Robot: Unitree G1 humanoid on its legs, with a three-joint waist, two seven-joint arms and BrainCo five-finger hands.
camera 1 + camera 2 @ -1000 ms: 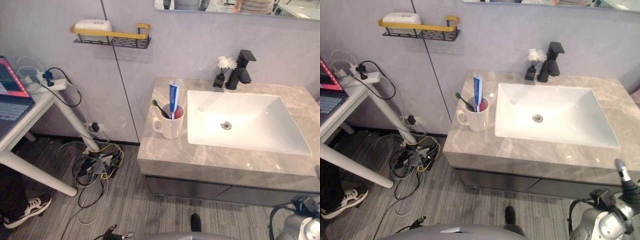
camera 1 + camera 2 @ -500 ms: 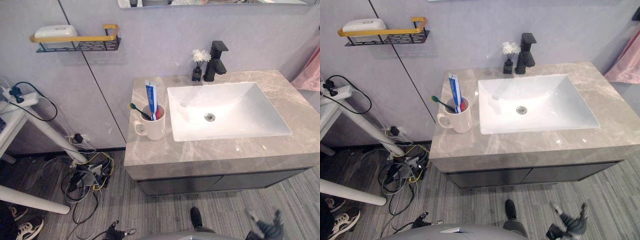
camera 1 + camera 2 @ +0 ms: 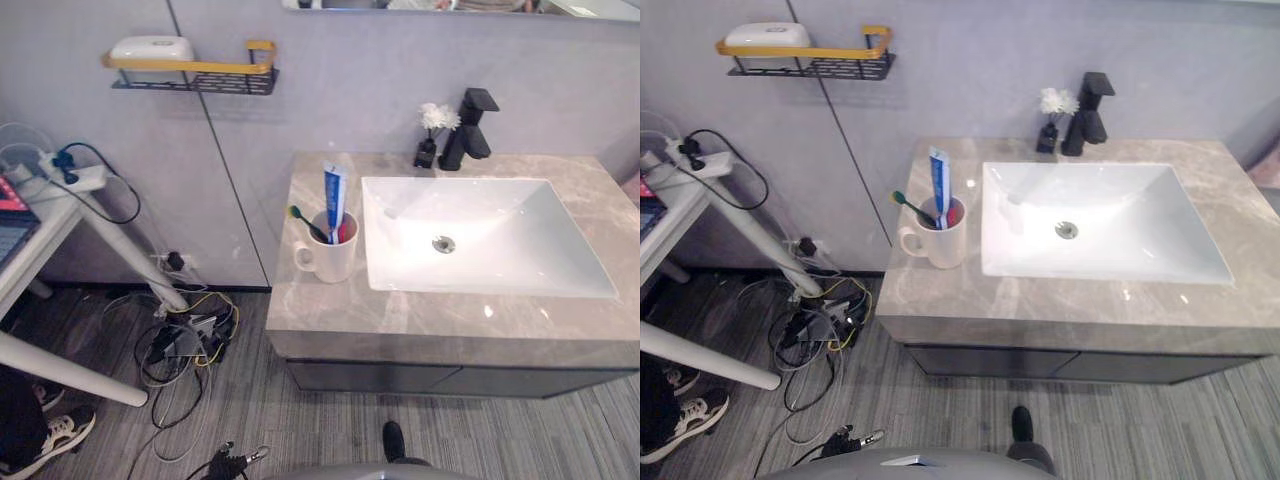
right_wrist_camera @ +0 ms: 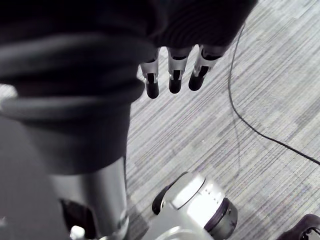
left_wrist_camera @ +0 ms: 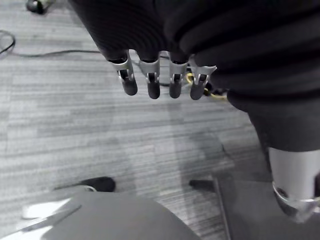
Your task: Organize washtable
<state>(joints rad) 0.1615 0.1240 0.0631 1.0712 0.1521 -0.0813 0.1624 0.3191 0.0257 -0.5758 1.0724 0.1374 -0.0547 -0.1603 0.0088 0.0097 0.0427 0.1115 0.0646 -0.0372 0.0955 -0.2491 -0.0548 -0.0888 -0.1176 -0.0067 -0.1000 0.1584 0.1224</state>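
We can read no word, number or sign in these views; the tube (image 3: 333, 195) standing in the cup (image 3: 330, 258) carries print, but it is too small for us to make out.

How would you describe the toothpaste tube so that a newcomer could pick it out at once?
On the grey marble washtable, left of the white sink, stands a white mug. The toothpaste tube stands upright in it: blue and white, taller than the green-headed toothbrush leaning beside it.
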